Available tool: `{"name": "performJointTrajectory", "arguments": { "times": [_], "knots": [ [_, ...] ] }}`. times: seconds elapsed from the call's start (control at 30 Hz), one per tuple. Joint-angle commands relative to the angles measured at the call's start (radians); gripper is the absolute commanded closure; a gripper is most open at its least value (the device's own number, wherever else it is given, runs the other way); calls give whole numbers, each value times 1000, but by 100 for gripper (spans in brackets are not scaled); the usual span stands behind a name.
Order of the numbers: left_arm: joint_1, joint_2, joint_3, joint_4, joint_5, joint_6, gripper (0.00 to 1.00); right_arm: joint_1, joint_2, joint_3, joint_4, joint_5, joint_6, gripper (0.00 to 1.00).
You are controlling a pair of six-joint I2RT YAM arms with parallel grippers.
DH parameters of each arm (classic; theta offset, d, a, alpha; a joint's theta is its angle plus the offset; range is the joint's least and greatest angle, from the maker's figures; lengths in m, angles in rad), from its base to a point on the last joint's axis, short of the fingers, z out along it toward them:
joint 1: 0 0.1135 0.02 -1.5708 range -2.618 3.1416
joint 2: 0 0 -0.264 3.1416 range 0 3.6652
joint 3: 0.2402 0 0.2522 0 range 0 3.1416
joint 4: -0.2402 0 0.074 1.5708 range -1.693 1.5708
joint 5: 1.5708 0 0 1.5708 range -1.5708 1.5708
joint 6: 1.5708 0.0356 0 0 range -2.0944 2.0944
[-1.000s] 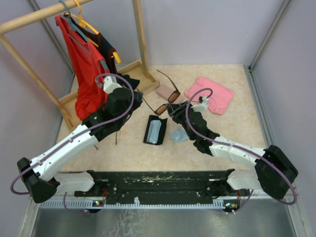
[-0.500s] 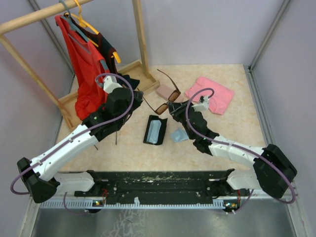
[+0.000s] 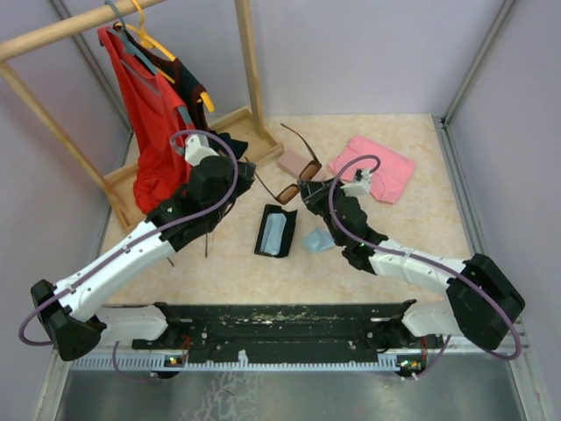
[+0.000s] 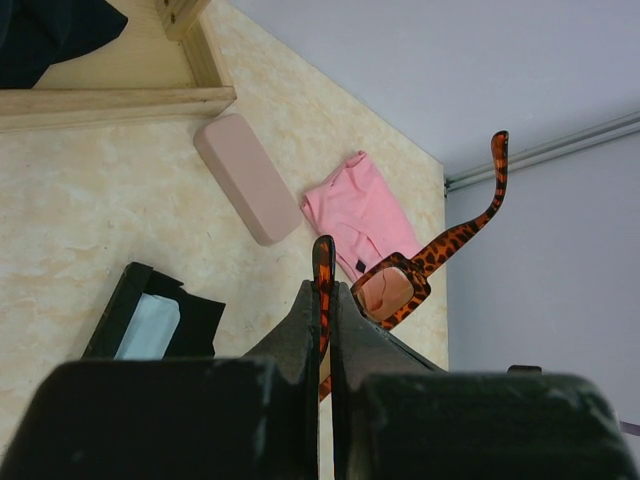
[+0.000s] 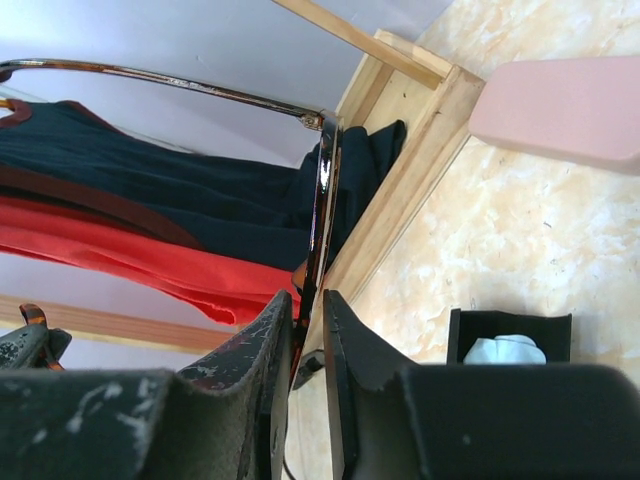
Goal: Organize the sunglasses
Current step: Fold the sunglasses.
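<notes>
The sunglasses, a reddish-brown tortoiseshell pair with tinted lenses, hang unfolded above the table between my two grippers. My left gripper is shut on the tip of one temple, which shows pinched between the fingers of my left gripper, with a lens of the sunglasses beyond. My right gripper is at the other side of the frame. In the right wrist view the front frame of the sunglasses runs down between the jaws of my right gripper, which stand narrowly open with a slit of space beside it.
A pink oblong case lies behind the glasses. An open black case holding a pale cloth lies in front, a light-blue cloth to its right. A pink cloth lies at the right. A wooden clothes rack with a red garment stands at the back left.
My right gripper's jaws have narrowed round the front frame, and it has barely moved. The left arm and the glasses have stayed put.
</notes>
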State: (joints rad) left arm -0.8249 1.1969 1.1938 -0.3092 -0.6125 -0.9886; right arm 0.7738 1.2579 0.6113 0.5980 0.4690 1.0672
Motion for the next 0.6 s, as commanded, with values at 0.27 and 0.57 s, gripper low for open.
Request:
{"name": "performJointTrajectory", "arguments": {
  "times": [0.27, 0.57],
  "knots": [
    [-5, -15, -21, 75, 16, 26, 100, -19, 27, 61, 51, -20, -4, 99],
    [-5, -77, -111, 227, 84, 120, 64, -23, 5, 55, 34, -8, 0, 100]
  ]
}}
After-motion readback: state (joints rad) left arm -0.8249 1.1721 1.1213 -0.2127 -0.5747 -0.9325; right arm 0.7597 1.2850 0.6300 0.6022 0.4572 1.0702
